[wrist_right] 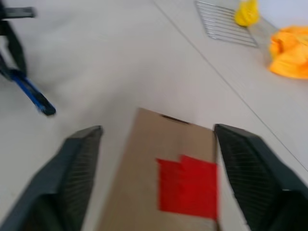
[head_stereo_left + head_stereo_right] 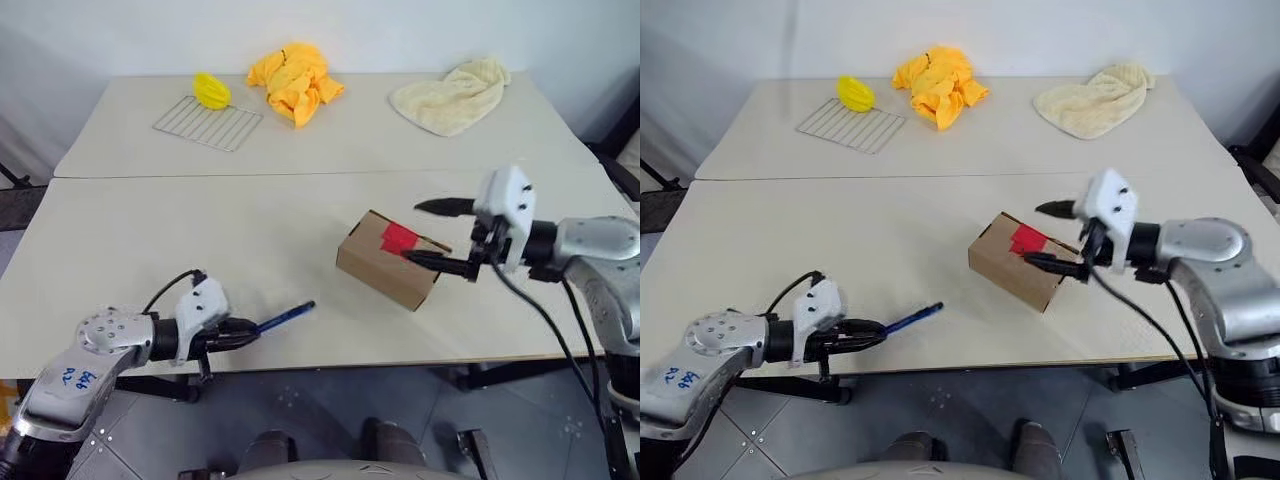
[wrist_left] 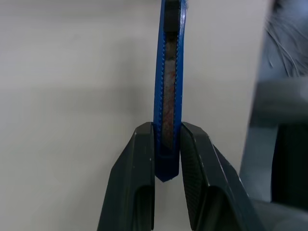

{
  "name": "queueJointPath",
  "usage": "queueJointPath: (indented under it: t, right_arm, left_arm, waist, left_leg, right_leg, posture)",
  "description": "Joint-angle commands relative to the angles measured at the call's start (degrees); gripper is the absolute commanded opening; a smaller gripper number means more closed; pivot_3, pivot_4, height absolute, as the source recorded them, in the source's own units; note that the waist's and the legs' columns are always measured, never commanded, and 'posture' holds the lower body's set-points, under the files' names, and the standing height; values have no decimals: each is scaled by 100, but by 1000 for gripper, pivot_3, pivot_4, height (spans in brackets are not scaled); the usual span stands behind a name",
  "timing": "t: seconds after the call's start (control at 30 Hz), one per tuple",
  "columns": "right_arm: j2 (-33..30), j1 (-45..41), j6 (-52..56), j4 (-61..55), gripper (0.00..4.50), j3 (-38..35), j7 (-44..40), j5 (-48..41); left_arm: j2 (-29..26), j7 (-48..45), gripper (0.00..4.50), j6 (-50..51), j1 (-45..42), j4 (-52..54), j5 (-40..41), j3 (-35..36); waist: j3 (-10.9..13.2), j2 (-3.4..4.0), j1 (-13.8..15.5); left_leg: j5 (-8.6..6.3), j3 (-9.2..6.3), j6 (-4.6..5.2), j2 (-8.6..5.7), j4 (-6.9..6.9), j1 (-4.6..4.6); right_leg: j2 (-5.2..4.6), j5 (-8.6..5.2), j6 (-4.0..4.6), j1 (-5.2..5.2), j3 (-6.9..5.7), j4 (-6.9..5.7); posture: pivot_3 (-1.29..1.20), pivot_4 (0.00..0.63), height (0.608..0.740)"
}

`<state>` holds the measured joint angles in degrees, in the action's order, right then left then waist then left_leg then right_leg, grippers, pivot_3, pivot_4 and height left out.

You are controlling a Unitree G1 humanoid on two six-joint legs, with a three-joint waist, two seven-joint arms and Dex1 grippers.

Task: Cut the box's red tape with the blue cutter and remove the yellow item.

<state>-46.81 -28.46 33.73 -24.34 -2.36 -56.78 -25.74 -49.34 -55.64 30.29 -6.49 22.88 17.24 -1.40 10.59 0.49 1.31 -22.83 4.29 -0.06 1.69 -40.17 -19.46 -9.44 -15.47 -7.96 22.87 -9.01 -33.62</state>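
left gripper (image 2: 235, 333) pinching blue cutter (image 2: 285, 318) | right gripper (image 2: 437, 234) spread, in the air above box's right end

2 beige tables (image 2: 300, 150) abutting; grey tiled floor (image 2: 300, 410); pale wall (image 2: 100, 40).

Bare table lies between my left gripper (image 2: 240, 331), closed on the slim blue cutter (image 2: 284, 318), and the small brown cardboard box (image 2: 385, 262). My right gripper (image 2: 437, 234) hovers open above that box's right end. Wire rack (image 2: 208, 123), yellow cloth (image 2: 294, 81) and cream towel (image 2: 452, 95) stand well apart at the far edge.
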Motion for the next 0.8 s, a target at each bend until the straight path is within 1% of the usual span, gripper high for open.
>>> queueJointPath:
  t: [0.03, 0.07, 0.1, 0.17, 0.2, 0.27, 0.3, 0.4, 0.57, 0.73, 0.8]
  right_arm:
    - [-16, -30, 61, -652, 2505, 439, 313, 309]
    - [-75, -52, 104, -771, 2162, 697, 334, 477]
    - [-97, -79, 340, -851, 1762, 908, 298, 432]
    - [-54, -156, 568, -965, 1088, 1310, 408, 613]
    - [13, -216, 510, -989, 746, 1555, 447, 787]
    - [130, -315, 398, -992, 102, 1938, 527, 1081]
    - [175, -359, 371, -993, 42, 2087, 534, 1175]
    - [341, -428, 341, -963, 42, 2368, 554, 1349]
    - [685, -467, -23, -699, 42, 3017, 426, 1740]
    - [1133, -476, -480, -196, 42, 3348, 327, 1934]
    - [1155, -470, -702, 31, 42, 3421, 267, 2088]
  left_arm:
    - [-129, -355, 435, -481, -256, -176, -215, -306]
    - [-150, -398, 435, -669, -344, -237, -362, -433]
    - [-151, -406, 435, -895, -432, -321, -545, -555]
    - [-135, -360, 435, -1169, -597, -481, -835, -726]
    - [-126, -314, 435, -1385, -696, -585, -1027, -809]
    - [-20, -184, 435, -1477, -858, -688, -1174, -857]
    - [16, -130, 435, -1514, -897, -697, -1227, -859]
    - [17, -116, 435, -1658, -888, -681, -1367, -888]
    - [-124, -137, 435, -1869, -556, -500, -1504, -850]
    - [-259, -159, 435, -1811, -269, -275, -1543, -805]
    - [-279, -163, 435, -1744, -209, -199, -1519, -762]
  waist:
    - [0, 0, -16]
    - [0, 0, -24]
    - [0, 0, -23]
    - [0, 0, -18]
    - [0, 0, -17]
    - [0, 0, -16]
    - [0, 0, -9]
    - [0, 0, -6]
    - [-1, 0, -19]
    - [-1, -1, -51]
    - [-1, 0, -72]
  left_leg:
    - [0, 2, 0, 0, 0, 1]
    - [0, 3, 0, 0, 1, 1]
    - [0, 7, 0, 0, 4, 0]
    - [0, 9, 0, 0, 5, -5]
    - [0, 10, 1, 0, 4, -11]
    - [0, 13, 1, 0, 2, -17]
    - [0, 14, 1, 0, 0, -22]
    - [1, 14, 2, 0, -10, -45]
    - [1, 12, 2, 0, -20, -64]
    - [1, 11, 2, 0, -20, -63]
    - [1, 11, 2, 0, -20, -63]
  right_leg:
    - [0, 0, 0, 1, 1, -1]
    - [1, 0, 0, 2, 1, -1]
    - [1, 0, 0, 6, 2, -1]
    - [1, 0, 0, 12, 1, -1]
    - [1, 0, 0, 19, 1, -2]
    - [1, 0, 0, 27, 2, -5]
    - [1, 0, 0, 34, 3, -9]
    - [1, 0, 0, 59, 4, -20]
    - [1, 0, 0, 73, 1, -20]
    - [1, 0, 0, 73, 0, -22]
    - [1, 0, 0, 73, 0, -23]
  posture:
    - [0, 150, 740]
    - [0, 150, 740]
    - [0, 150, 740]
    - [0, 150, 740]
    - [0, 150, 740]
    - [0, 150, 740]
    - [0, 150, 740]
    - [0, 150, 740]
    - [0, 150, 740]
    - [0, 150, 740]
    - [0, 150, 740]
